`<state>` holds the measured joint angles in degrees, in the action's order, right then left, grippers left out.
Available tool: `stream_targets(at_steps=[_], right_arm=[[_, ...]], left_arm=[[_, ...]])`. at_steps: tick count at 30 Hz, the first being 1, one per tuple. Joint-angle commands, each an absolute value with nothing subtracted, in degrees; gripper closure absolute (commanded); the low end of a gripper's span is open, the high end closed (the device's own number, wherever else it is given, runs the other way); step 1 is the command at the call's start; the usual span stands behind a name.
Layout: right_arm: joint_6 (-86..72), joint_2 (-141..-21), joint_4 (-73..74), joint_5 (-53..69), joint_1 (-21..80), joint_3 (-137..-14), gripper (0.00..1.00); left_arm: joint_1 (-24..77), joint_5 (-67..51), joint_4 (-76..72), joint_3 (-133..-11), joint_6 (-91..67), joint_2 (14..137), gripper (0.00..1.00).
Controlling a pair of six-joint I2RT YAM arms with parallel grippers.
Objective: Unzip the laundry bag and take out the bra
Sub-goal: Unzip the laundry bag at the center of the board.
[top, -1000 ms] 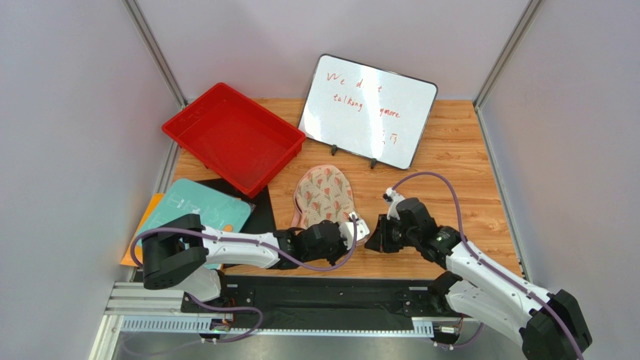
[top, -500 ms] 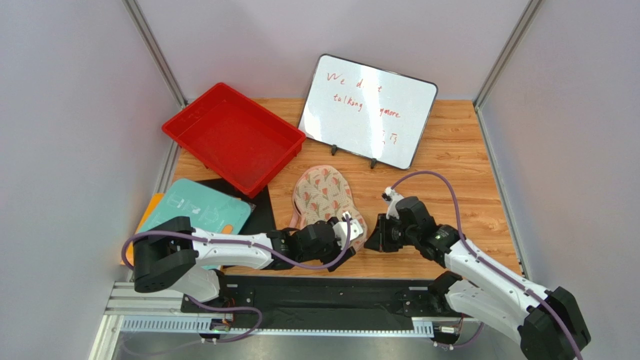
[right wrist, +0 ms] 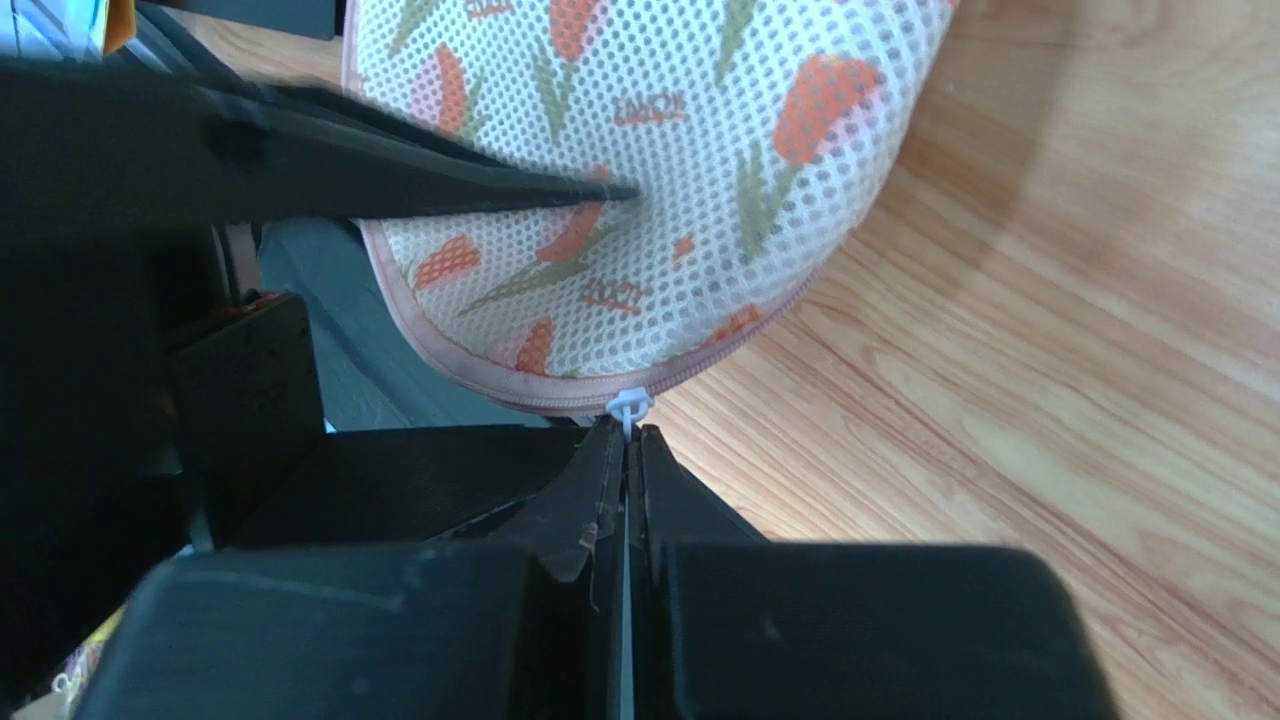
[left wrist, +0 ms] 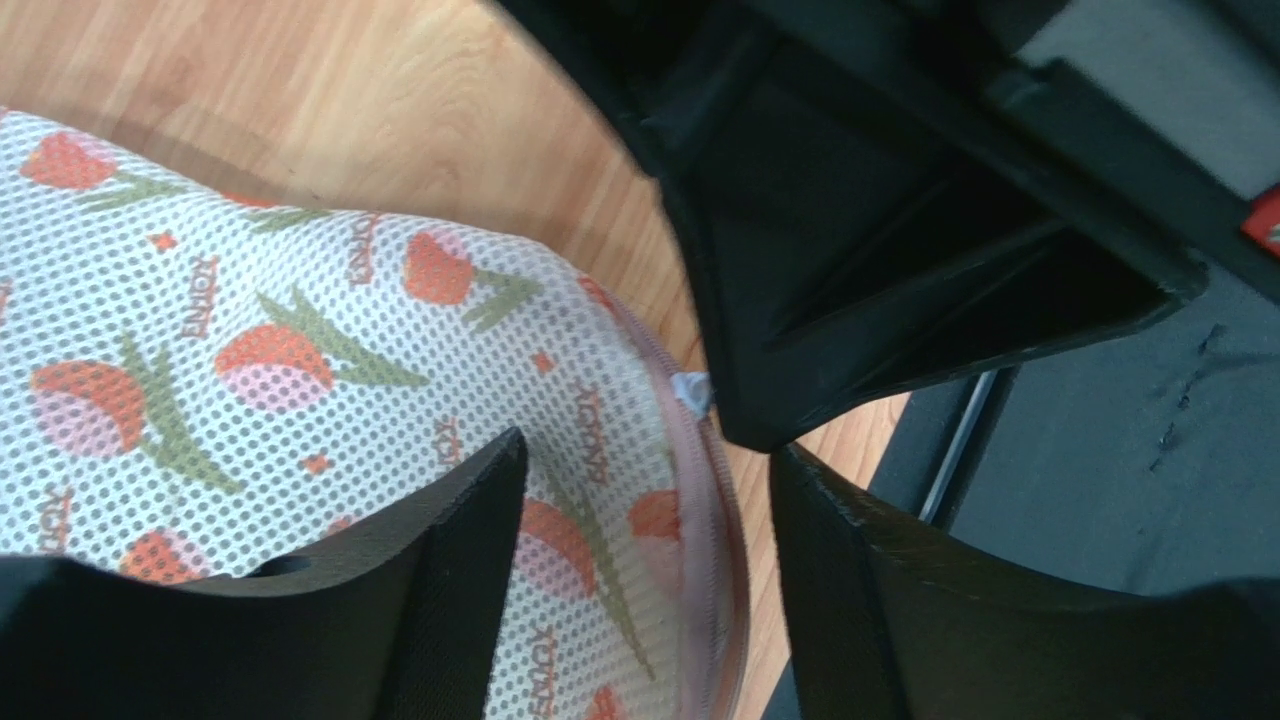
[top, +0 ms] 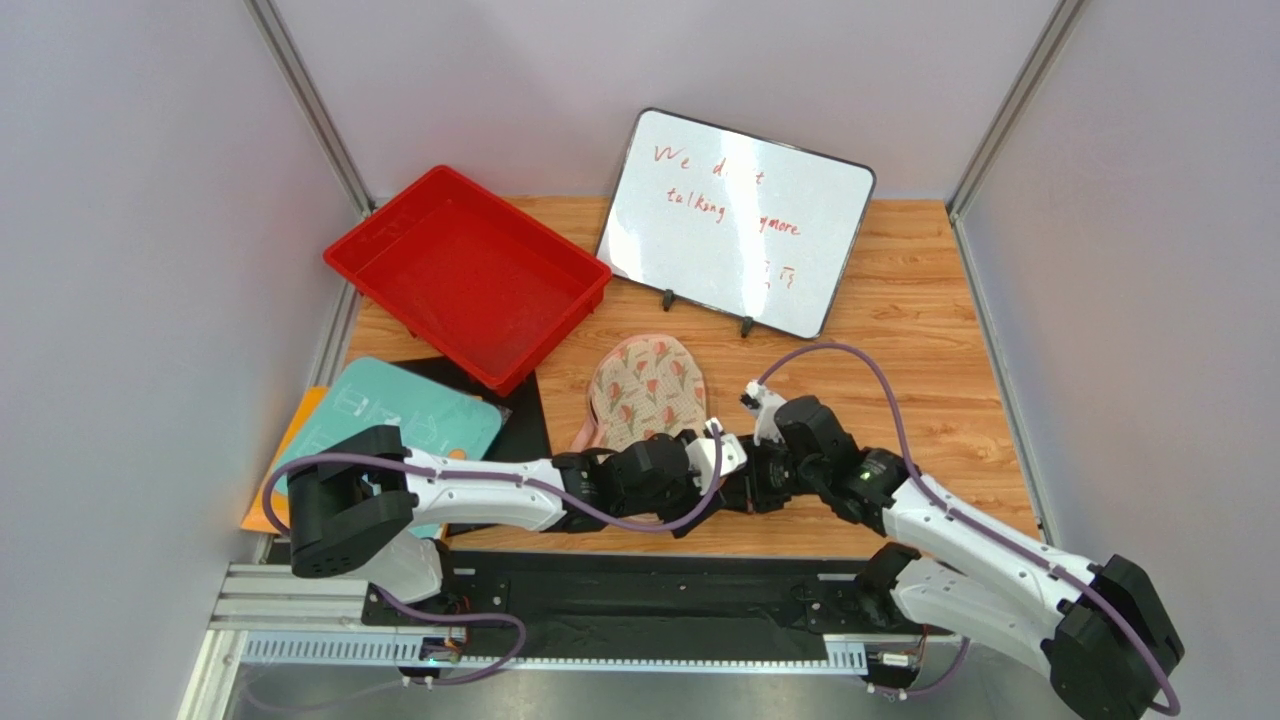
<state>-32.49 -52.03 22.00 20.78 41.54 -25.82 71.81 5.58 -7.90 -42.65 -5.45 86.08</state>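
laundry bag (right wrist: 661, 165) | zip pull (right wrist: 628, 402) in right gripper (right wrist: 627, 435) | left gripper (left wrist: 646, 480) straddles edge

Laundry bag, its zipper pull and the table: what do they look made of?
The laundry bag: soft synthetic-looking mesh, matte, dotted with fine holes, tulip print, pink woven edging. The pull: small, whitish, probably plastic; too small to be sure. The table: wood or wood-look laminate, visible grain, slight sheen.
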Motion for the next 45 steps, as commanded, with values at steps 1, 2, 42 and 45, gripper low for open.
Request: stream_targets(at_steps=[1, 2, 42, 45], right_arm=[[-32.34, -53.17, 18.72, 21.89, 43.68, -28.65, 1.00], [-32.43, -53.43, 18.89, 21.45, 43.94, -28.74, 1.00], [-26.89, -61.96, 20.57, 13.80, 32.70, -29.00, 1.00], [-26.54, -63.45, 19.43, 13.80, 31.82, -28.92, 1.00]], left_arm=[[71.72, 5.71, -9.32, -43.68, -4.92, 86.75, 0.47], [71.72, 6.06, -9.14, -43.51, -5.01, 86.84, 0.53], [71.72, 9.58, -5.80, -37.35, -7.65, 81.91, 1.00], [71.72, 9.58, -5.80, -37.27, -7.73, 81.83, 1.00]])
